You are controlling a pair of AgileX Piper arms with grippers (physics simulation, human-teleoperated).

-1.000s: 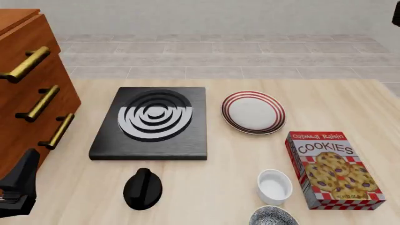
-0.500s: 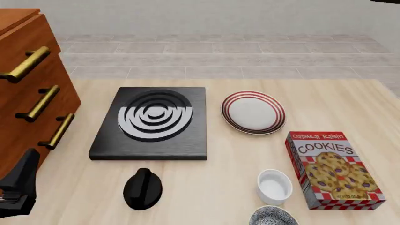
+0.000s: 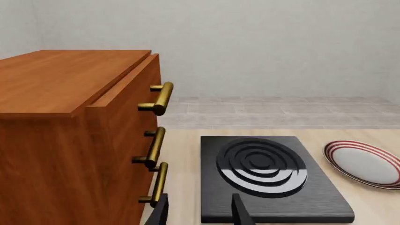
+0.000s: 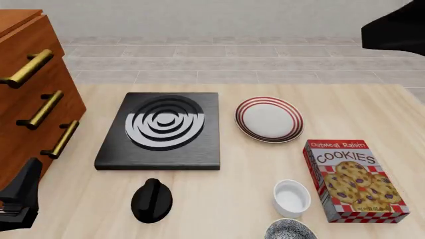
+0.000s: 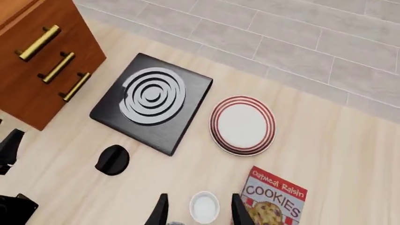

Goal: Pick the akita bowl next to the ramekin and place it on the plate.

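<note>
The left gripper (image 4: 19,201) sits at the lower left edge of the front view, a dark shape low by the table's near side. In its own wrist view its two fingers (image 3: 239,212) stand apart, nothing between them. The right arm (image 4: 396,30) shows only as a dark mass in the upper right corner. The right gripper (image 5: 198,212) is spread, nothing gripped.

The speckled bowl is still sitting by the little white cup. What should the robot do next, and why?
Probably lower the right gripper toward the akita bowl. It hangs high over the table with open fingers, roughly above the ramekin, and holds nothing. The bowl sits on the near side of the ramekin, and the plate is bare.
</note>
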